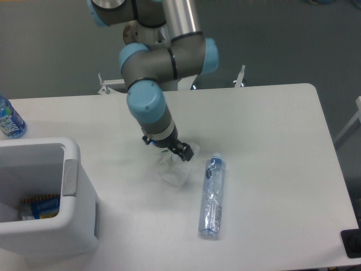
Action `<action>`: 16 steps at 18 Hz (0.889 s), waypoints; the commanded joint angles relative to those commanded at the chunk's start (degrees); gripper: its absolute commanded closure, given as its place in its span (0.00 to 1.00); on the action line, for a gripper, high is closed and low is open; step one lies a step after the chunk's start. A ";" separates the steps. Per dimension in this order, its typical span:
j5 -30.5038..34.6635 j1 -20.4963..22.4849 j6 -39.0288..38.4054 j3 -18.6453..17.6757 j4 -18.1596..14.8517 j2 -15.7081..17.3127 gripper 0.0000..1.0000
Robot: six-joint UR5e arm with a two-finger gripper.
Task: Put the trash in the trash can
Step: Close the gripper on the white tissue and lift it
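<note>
Napkin: one crumpled white paper napkin, soft and creased, lying on the table just left of the clear bottle, with the gripper above its upper edge.
Clear bottle: one slim clear plastic bottle, crinkled along its body, lying on its side with the bluish cap end toward the far edge of the table; it lies apart from the gripper.
Trash can: one large white plastic bin with rounded corners, a thick rim and a grey panel on its right side; it stands at the near left corner of the table, well apart from both pieces of trash. Some printed packaging with orange and blue shows inside it.
Labelled bottle: one bottle with a bright blue label at the far left edge of the table, behind the bin.
Table: one smooth white tabletop with rounded corners.
Arm: grey tube links with pale blue joint caps; it reaches down from the mount at the far side, the wrist pointing steeply down over the napkin.
Gripper: the dark two-finger gripper sits low over the napkin's top edge, touching or very nearly touching the paper.
Fingers: low over the paper; whether they actually pinch the napkin cannot be told.
</note>
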 joint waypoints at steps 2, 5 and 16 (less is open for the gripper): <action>0.09 -0.35 -0.09 0.00 0.00 -0.70 0.00; 0.18 -0.26 -0.17 0.53 -0.09 -0.70 0.51; -3.58 2.01 -0.09 5.44 -0.96 1.83 1.00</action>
